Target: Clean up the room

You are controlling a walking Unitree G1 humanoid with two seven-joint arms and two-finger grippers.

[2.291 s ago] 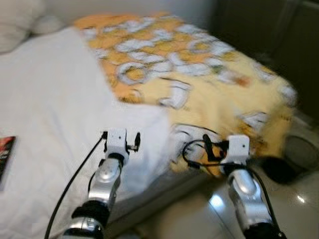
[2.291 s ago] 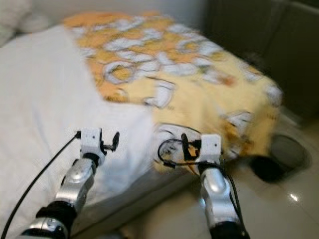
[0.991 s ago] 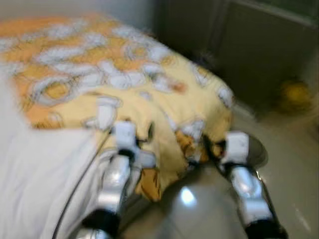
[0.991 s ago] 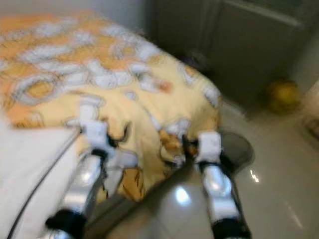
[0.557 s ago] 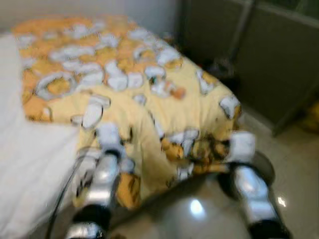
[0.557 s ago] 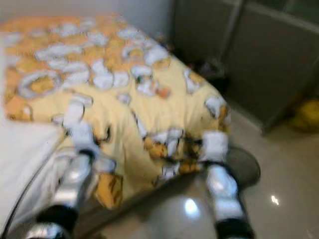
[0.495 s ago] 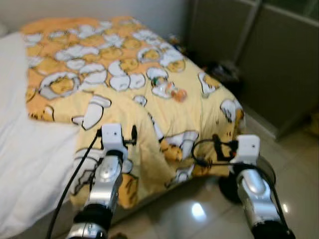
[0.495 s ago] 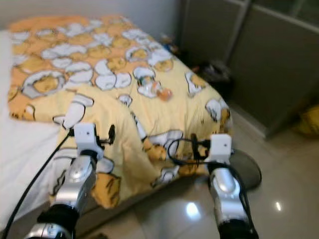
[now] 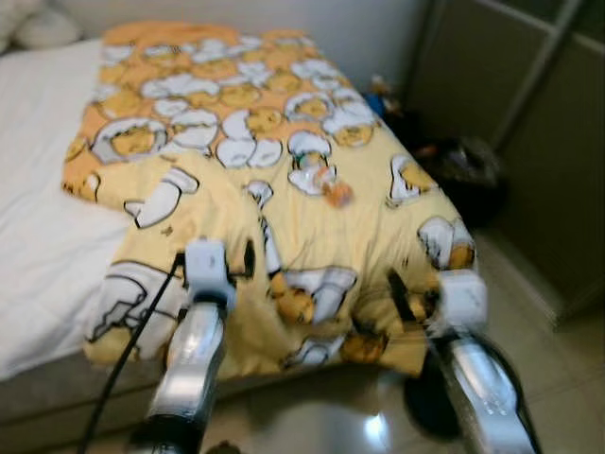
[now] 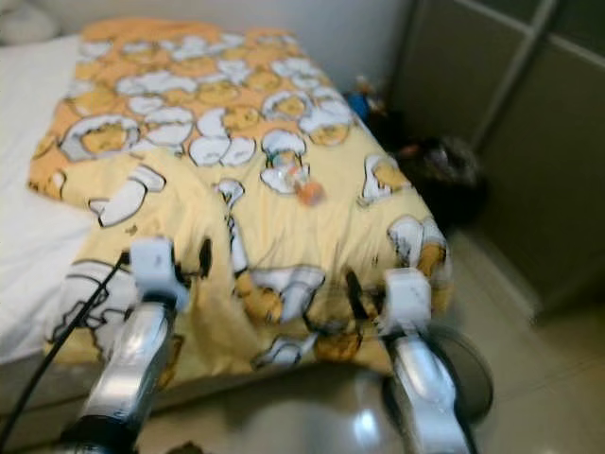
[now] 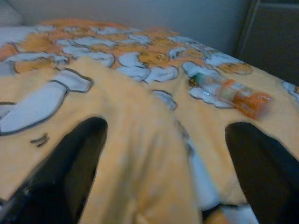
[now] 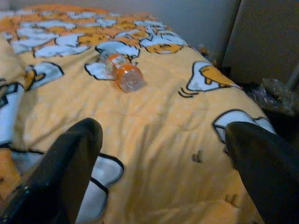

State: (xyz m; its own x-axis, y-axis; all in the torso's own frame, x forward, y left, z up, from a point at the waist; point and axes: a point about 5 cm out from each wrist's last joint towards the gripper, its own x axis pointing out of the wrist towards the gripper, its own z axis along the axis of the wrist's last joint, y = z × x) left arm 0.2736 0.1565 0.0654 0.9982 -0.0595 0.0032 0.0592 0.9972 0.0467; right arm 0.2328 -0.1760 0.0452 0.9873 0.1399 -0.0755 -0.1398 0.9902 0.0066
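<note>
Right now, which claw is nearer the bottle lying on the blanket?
The right claw; the orange-ended plastic bottle lies toward its side of the yellow blanket.

bed (image 9: 38,218), yellow blanket (image 9: 284,189), bottle (image 9: 321,180)

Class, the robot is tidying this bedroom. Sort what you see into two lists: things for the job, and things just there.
For the job:
- plastic bottle lying on the blanket
- left gripper, open
- right gripper, open

Just there:
- yellow blanket
- white sheet
- dark bag by the cabinet

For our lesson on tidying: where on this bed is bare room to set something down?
Free: the white sheet beside the yellow egg-print blanket, and blanket between the orange-ended plastic bottle and the bed's foot. Crowded: the dark clutter on the floor by the cabinets.
</note>
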